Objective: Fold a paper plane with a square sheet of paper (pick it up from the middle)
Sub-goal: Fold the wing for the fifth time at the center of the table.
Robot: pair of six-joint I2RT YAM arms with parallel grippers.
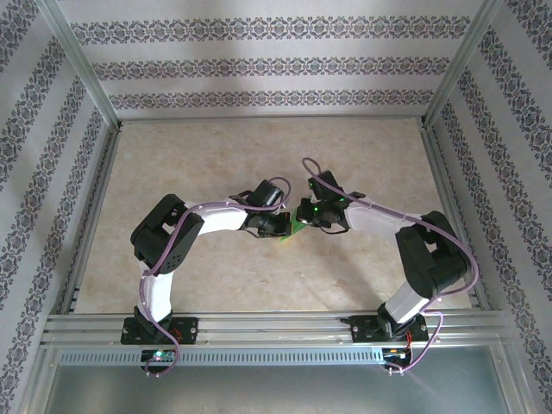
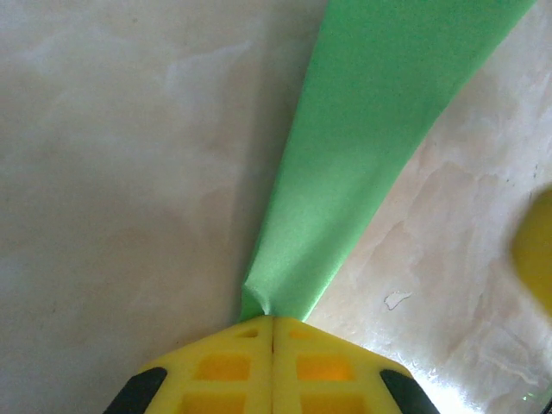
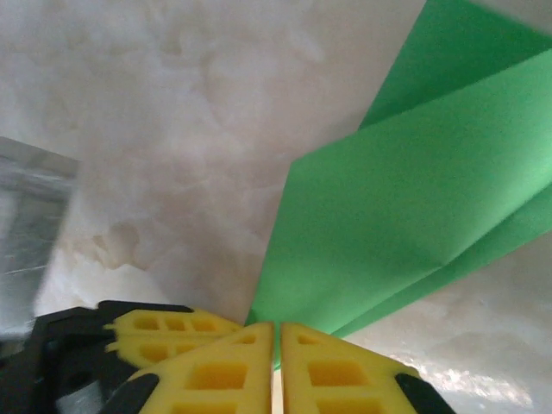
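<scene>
Left wrist: left gripper (image 2: pixel 272 317) pinched shut on the paper plane (image 2: pixel 362 155), right gripper (image 3: pixel 277 324) closing on it too, over the table (image 2: pixel 112 172)

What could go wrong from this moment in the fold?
The left hand pinches and the right hand is closing on the green paper at thin tips, so pulling apart could tear it or slip it free. The paper puckers at the left hand's pinch, which may leave a stray crease.
</scene>
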